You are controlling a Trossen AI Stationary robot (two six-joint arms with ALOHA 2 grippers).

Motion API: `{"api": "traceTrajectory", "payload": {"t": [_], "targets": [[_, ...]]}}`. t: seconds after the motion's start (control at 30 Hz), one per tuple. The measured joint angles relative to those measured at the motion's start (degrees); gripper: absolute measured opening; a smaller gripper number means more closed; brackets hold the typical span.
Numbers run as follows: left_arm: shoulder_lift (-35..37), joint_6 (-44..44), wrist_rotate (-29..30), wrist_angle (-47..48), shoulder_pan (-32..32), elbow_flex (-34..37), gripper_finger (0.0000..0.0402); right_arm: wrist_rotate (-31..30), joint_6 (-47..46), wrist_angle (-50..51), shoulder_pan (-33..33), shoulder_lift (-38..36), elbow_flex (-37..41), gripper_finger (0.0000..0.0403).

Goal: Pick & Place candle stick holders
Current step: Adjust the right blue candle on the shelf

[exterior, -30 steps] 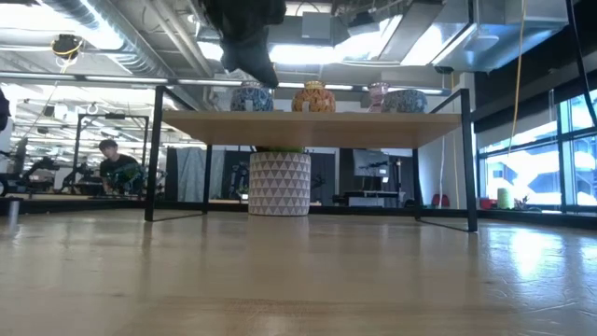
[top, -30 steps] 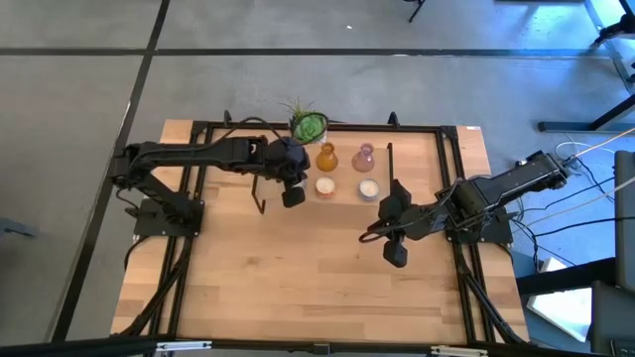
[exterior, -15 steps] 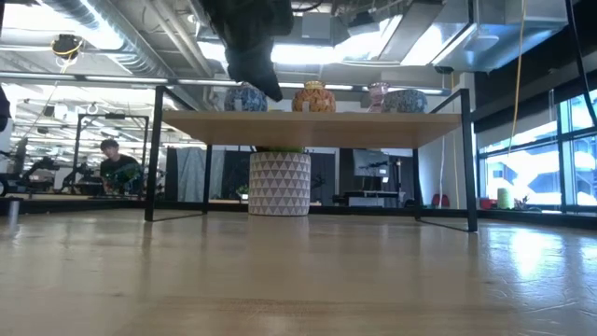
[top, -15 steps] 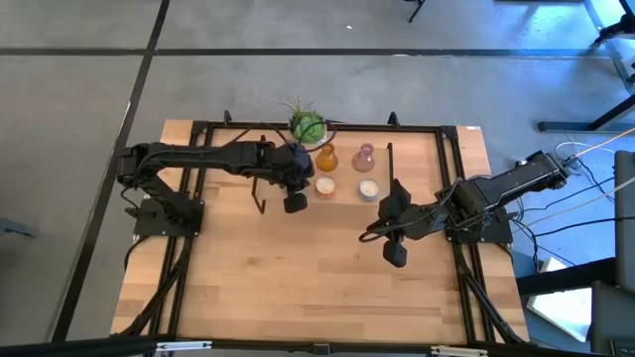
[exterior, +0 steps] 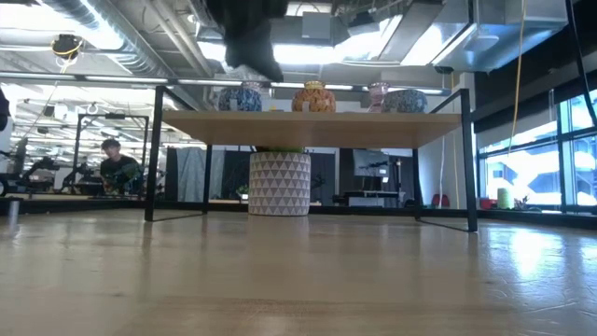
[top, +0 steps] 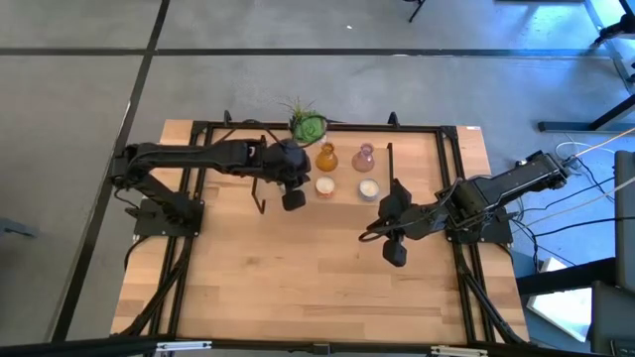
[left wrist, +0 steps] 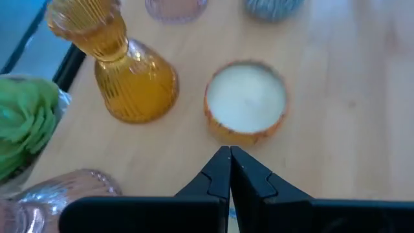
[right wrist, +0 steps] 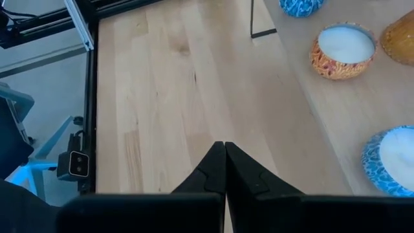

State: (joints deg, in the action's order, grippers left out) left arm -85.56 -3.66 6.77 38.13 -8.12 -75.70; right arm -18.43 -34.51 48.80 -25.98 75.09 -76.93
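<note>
Several candle stick holders stand on a raised wooden shelf [exterior: 317, 128] at the table's far middle. An amber glass holder [top: 326, 157] and a pink glass holder [top: 364, 156] are at the back. Two low round cream-topped holders [top: 324, 185] [top: 368, 188] stand in front of them. In the left wrist view the amber holder [left wrist: 132, 77] and a cream-topped holder [left wrist: 246, 110] lie just ahead of my left gripper [left wrist: 230, 155], which hovers shut above the shelf's left part [top: 294, 200]. My right gripper [top: 395, 256] hangs shut over the table in front of the shelf's right end, holding nothing.
A green spiky plant [top: 309, 126] in a white patterned pot [exterior: 279, 184] stands behind and under the shelf. The shelf's black legs [exterior: 149, 154] reach down to the table. Bare wood [top: 298, 288] lies toward the near edge. Black frame rails [top: 189, 248] run along both sides.
</note>
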Motion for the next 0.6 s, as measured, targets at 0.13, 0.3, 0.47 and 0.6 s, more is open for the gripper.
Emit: {"api": "traceTrajectory", "payload": {"t": [0.13, 0.3, 0.47, 0.6], "targets": [[2.3, -2.9, -1.3, -1.9, 0.4, 0.0, 0.0002, -1.6, -1.1, 0.2, -0.6, 0.0, 0.0, 0.0000], [2.9, -5.9, -4.6, -7.6, 1.8, 0.0, 0.0002, -5.4, -2.9, -0.3, -2.4, -0.3, 0.5, 0.0000], [0.3, -7.3, -6.8, -14.1, 3.0, -0.1, 0.0002, -8.5, -8.3, -8.8, -4.4, -5.7, 9.6, 0.0000], [-2.4, -8.4, -8.3, -16.9, 3.0, -1.1, 0.0002, -12.0, -12.8, -17.6, -5.8, -11.0, 19.4, 0.0000]]}}
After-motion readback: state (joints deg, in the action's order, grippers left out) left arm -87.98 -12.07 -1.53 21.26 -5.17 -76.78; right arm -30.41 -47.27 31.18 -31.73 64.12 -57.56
